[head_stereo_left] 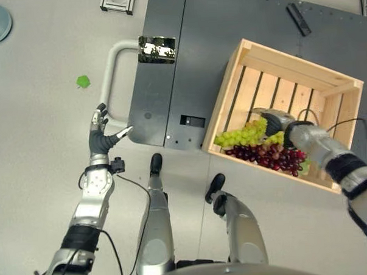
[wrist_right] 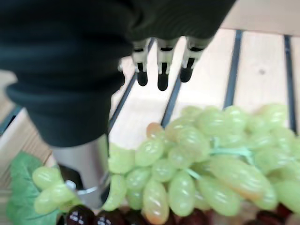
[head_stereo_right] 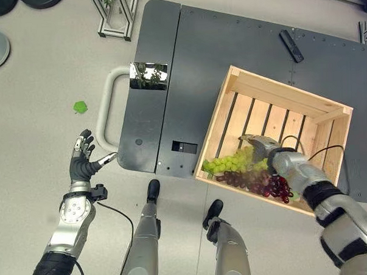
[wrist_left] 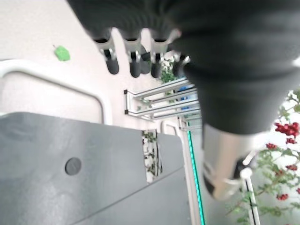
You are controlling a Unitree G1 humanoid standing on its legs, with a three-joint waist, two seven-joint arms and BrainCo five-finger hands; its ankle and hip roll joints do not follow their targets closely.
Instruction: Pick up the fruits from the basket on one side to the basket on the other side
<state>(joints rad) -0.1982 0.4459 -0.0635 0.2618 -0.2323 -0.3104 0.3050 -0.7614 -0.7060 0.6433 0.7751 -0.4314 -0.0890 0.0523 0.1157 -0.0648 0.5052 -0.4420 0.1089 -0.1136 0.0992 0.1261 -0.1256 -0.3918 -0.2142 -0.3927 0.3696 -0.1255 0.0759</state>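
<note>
the wooden crate is sitting on a dark platform, its slatted floor lying bare toward the far wall. the green grapes and dark red grapes are lying against the crate's near wall, their long axes running along that wall. the right hand is hovering just above the green bunch with fingers extended and holding nothing. the left hand is hanging over open floor beside the platform's white handle, fingers spread.
</note>
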